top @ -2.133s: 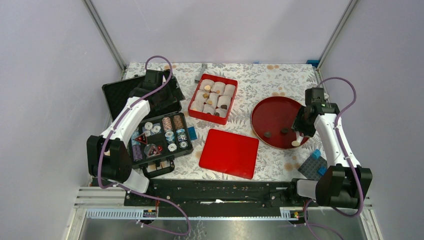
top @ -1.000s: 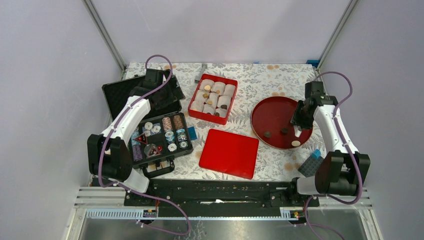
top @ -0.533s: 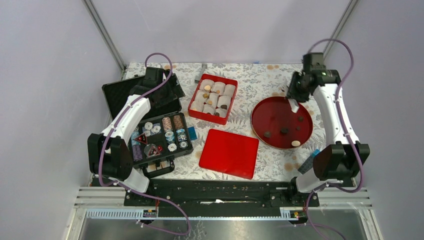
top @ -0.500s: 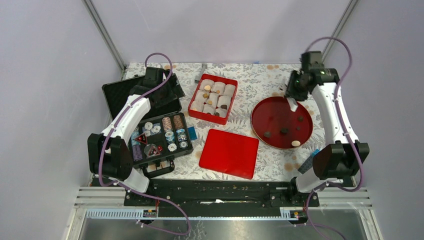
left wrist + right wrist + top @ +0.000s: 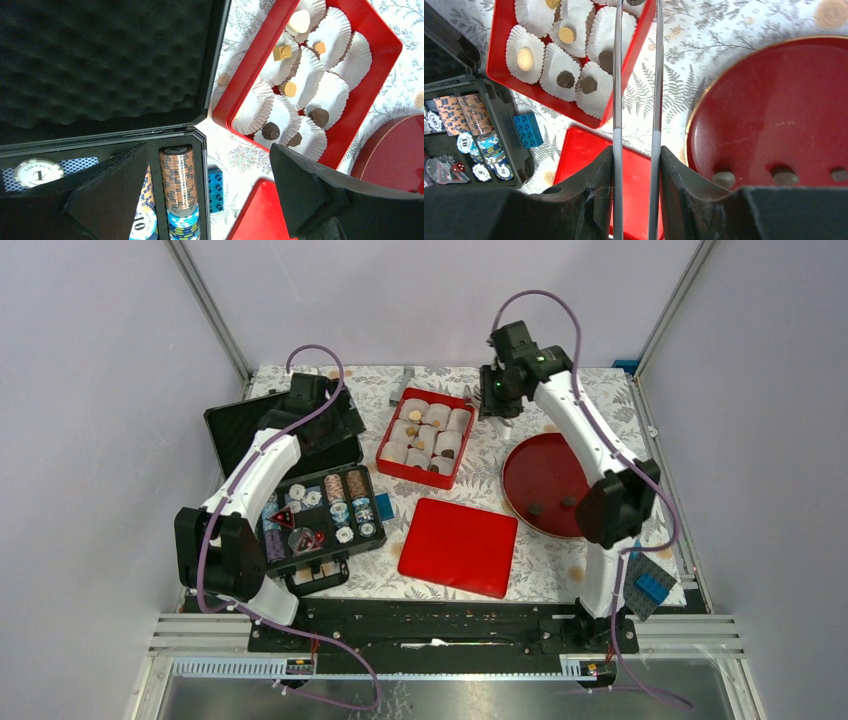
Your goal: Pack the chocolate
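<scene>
Floral-cloth table (image 5: 610, 390) beneath everything. At its left, an open black poker-chip case (image 5: 100, 60), foam lid laid back. Above that case, the left gripper (image 5: 209, 165), jaws spread as wide as they go, nothing between them. At the right, a round red plate (image 5: 545, 455). Near the front, a flat red lid (image 5: 458, 547). At the back middle, a red box (image 5: 499, 55) lined with white paper cups (image 5: 599, 96). Reaching across between plate and box, the right gripper (image 5: 636, 157), closed part-way on metal tweezers (image 5: 617, 75). Prongs close together and nearly parallel, ends over the box's right rim. Between the prongs at the picture's top edge, a dark piece of chocolate (image 5: 635, 2), half cut off, so the pinch itself not fully visible. More chocolate, dark, mid brown and pale, one to a cup in several cups. Three further pieces on the plate's near side. Just beside the case, a small blue block (image 5: 528, 130).
</scene>
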Robot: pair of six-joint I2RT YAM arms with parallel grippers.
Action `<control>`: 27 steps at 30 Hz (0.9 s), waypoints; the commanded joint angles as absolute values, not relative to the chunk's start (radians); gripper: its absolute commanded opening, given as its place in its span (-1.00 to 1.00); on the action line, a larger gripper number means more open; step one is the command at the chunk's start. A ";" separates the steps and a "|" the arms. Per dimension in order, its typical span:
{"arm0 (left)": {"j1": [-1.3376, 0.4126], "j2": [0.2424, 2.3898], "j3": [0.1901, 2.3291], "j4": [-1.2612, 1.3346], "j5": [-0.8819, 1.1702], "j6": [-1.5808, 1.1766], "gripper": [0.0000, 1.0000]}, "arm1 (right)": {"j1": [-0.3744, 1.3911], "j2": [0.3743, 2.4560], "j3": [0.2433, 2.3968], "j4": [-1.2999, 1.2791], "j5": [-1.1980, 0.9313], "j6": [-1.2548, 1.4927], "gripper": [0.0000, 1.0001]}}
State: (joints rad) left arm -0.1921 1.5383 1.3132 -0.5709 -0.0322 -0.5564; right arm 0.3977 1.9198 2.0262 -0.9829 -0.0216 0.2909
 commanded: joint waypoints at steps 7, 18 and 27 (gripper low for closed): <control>-0.187 1.465 1.314 -0.560 -0.109 -0.541 0.97 | 0.445 2.123 2.269 -1.018 -0.051 0.249 -0.57; -0.187 1.457 1.310 -0.559 -0.087 -0.546 0.97 | 0.445 2.152 2.227 -1.020 -0.007 0.242 -0.47; -0.187 1.454 1.303 -0.558 -0.084 -0.552 0.97 | 0.444 2.166 2.228 -1.020 -0.005 0.239 -0.25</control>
